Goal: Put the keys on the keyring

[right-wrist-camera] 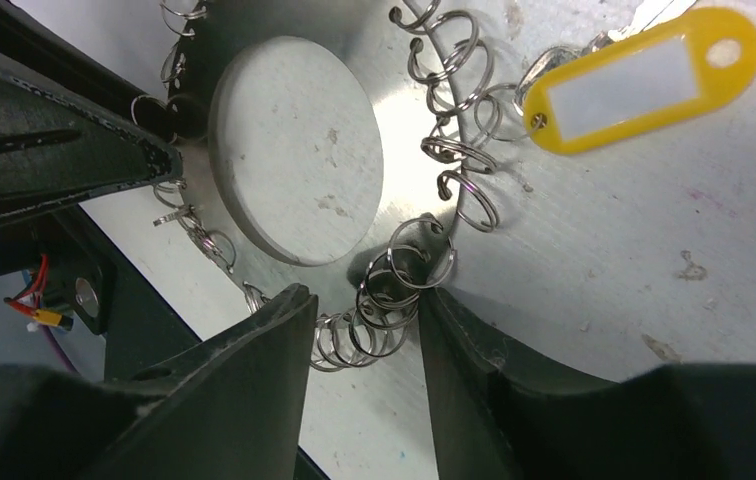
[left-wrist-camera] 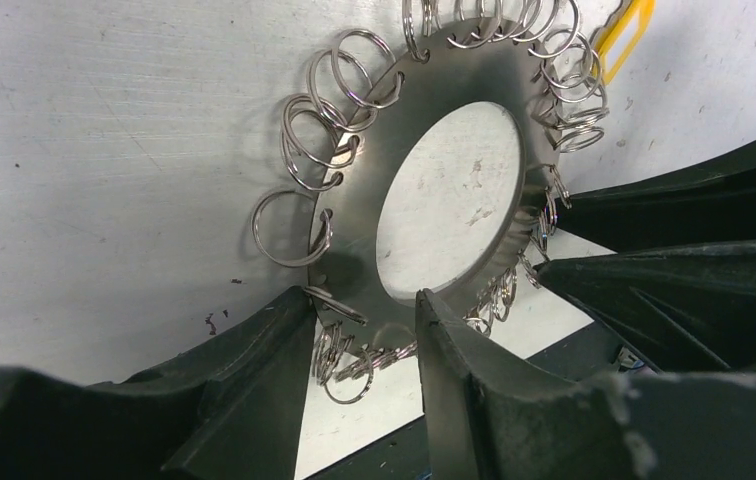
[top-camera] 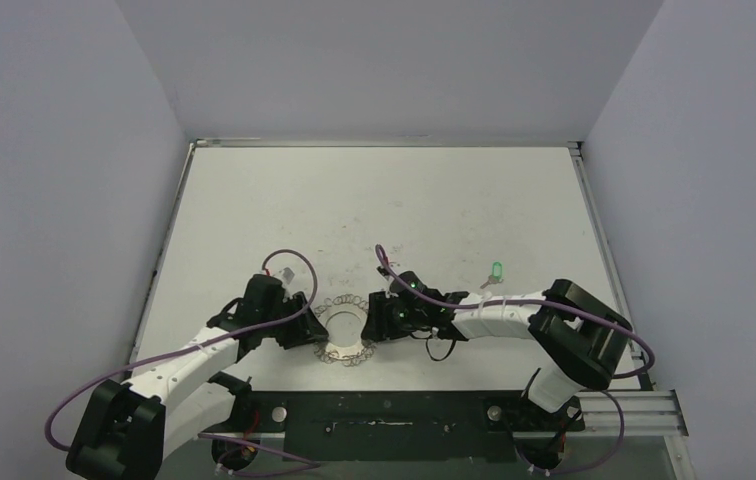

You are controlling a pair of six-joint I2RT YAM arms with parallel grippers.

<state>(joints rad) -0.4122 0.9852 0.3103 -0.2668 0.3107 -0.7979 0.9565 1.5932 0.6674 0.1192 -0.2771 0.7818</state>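
Table (top-camera: 404, 200) bears keyring (left-wrist-camera: 354, 235), rim inside left claw (left-wrist-camera: 364, 305) and right claw (right-wrist-camera: 364, 300)

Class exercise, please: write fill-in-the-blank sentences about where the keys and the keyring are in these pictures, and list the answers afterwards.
1. The keyring lies ______ the left gripper and the right gripper.
2. The lone key, out on the table well away from the keyring, has a ______ head.
3. The other key, close beside the keyring's wire loops, has a ______ head.

Missing words: between; green; yellow.
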